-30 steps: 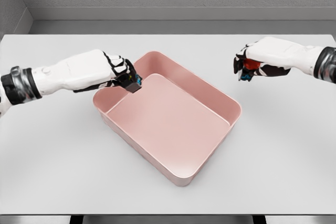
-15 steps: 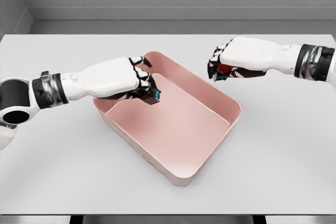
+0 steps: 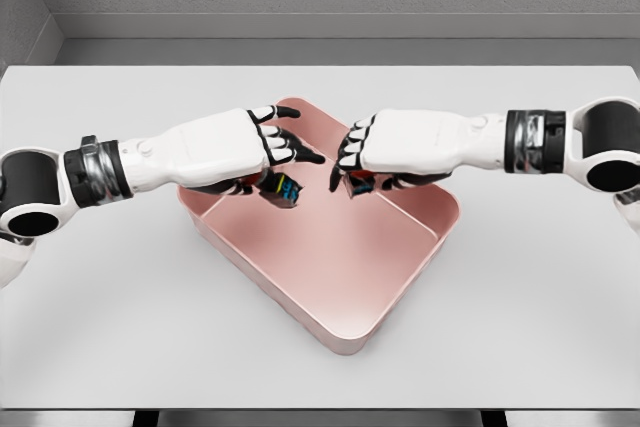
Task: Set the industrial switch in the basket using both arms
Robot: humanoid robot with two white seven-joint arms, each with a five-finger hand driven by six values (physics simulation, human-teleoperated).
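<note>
Both hands were positioned over the far end of the pink basket (image 3: 400, 292), inside its rim line, an arrangement judged consistent with release into the basket rather than onto the grey table (image 3: 100, 327).

The left hand (image 3: 262, 147) had its upper fingers (image 3: 290, 152) extended and pointing toward the basket's middle. A small dark switch unit (image 3: 286, 188) with blue and yellow marks hung just below the palm. Whether the lower fingers gripped it or had let it go could not be told.

The right hand (image 3: 362, 155) had its fingers curled downward around a second small switch unit (image 3: 361, 182), dark with a red part and a touch of blue. It appeared held from above.

The 2 hands were near each other, apart, fingertips facing. Both items sat above the basket floor; contact with the floor was not evident.

Each item was small, blocky and mostly hidden by the fingers, so finer detail could not be confirmed.
</note>
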